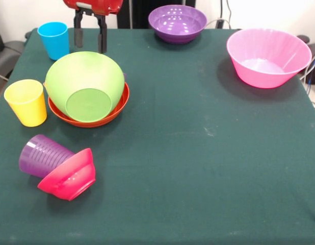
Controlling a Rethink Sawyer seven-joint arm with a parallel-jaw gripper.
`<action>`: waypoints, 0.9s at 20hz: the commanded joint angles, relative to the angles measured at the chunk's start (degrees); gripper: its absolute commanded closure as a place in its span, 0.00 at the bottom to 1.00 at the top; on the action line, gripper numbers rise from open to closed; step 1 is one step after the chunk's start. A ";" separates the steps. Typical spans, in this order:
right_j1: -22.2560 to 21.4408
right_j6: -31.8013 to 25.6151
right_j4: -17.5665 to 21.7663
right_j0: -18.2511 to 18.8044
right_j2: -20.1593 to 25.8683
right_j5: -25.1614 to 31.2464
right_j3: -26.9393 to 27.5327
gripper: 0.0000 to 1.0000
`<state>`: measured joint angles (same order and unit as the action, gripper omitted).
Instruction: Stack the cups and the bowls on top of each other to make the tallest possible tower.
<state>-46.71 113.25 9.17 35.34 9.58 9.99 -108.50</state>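
The end effector (89,37) is hanging at the far edge of the green counter (198,153), with its two dark fingers (78,34) standing apart and holding nothing. Just below it, nearer to the camera, the green bowl (85,84) is lying upside down and tilted inside the wide orange bowl (114,109), with its flat base turning toward the camera. The blue cup (54,40) is standing upright just to the left of the end effector, and the yellow cup (26,102) is standing upright left of the orange bowl. Nearer to the camera, the purple cup (40,154) is lying on its side with the small red bowl (70,176) sitting over its mouth. A purple bowl (177,23) and the pink bowl (268,57) are sitting upright well to the right.
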 commanded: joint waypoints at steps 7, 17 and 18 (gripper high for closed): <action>2.53 -3.13 5.81 3.32 9.21 2.19 -3.86 0.00; 6.50 -5.27 8.49 8.07 15.21 2.80 -1.35 0.00; 7.07 -5.66 8.69 8.57 15.92 3.25 -0.81 0.00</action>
<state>-44.42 113.25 12.77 42.92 17.88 9.99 -110.05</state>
